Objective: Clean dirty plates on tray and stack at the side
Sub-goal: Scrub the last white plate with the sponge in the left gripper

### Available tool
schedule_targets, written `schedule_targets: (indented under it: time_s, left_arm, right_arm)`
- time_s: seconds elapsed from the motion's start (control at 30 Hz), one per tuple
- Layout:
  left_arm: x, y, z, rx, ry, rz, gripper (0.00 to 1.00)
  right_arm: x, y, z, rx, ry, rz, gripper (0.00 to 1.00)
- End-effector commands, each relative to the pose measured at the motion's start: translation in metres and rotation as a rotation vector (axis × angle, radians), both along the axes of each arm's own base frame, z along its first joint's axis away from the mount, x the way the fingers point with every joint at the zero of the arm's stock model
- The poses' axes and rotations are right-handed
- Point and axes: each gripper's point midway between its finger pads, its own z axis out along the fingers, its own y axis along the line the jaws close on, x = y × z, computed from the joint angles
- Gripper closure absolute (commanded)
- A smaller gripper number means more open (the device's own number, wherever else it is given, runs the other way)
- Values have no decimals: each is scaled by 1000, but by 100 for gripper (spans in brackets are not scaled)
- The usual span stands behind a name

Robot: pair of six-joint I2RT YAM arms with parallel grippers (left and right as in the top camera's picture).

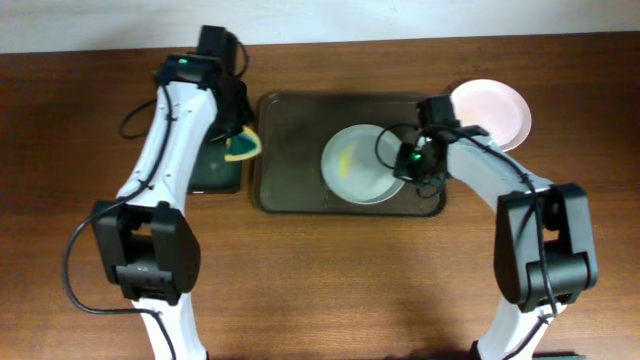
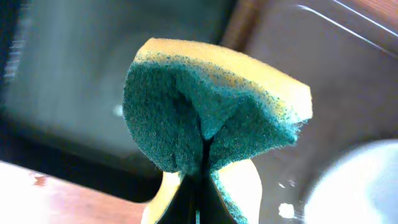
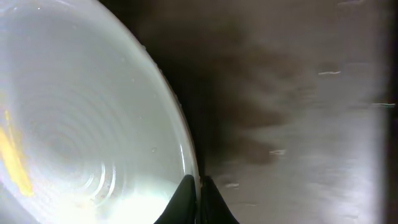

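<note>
A white plate [image 1: 360, 163] with a yellow smear sits on the large dark tray [image 1: 290, 150]. My right gripper [image 1: 413, 168] is shut on this plate's right rim; the right wrist view shows the fingers [image 3: 199, 186] pinching the rim of the plate [image 3: 81, 112]. A clean pink plate [image 1: 492, 110] lies on the table right of the tray. My left gripper [image 1: 236, 140] is shut on a yellow and green sponge [image 1: 243, 147], held at the tray's left edge; the sponge [image 2: 211, 112] fills the left wrist view.
A smaller black tray [image 1: 215, 170] lies left of the big tray, under my left arm. Brown wooden table [image 1: 350, 280] all round. The left half of the big tray is bare.
</note>
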Motion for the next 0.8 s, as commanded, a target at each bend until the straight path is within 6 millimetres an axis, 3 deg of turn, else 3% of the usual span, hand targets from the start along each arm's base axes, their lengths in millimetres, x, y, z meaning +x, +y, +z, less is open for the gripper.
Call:
schedule_targets:
  time_s: [0.0,0.1,0.23,0.33,0.4,0.5,0.77]
  left_arm:
    - [-4,-46,3,-29,-16,-128,100]
    - [-8,-64,-10,-23,11,-167,100]
    - [-9,-70,-26,-17,42,-171,100]
    - [-9,-71,-34,-19,60,-172,100]
    - [-10,-74,-36,-38,69,-178,100]
    - [-11,-77,-36,-47,71,-182,100]
    - [-12,-77,-37,-47,74,-183,100]
  right_arm:
    - [-3,29,-3,-35,-13,114,51]
    - [5,20,10,-91,-21,107,43]
    - [27,16,36,-110,-98,253,36]
    - [36,12,40,-149,-143,294,62]
    - [37,12,35,-150,-137,294,65]
    - [35,12,23,-149,-108,288,61]
    - [25,15,-15,-118,-10,271,60]
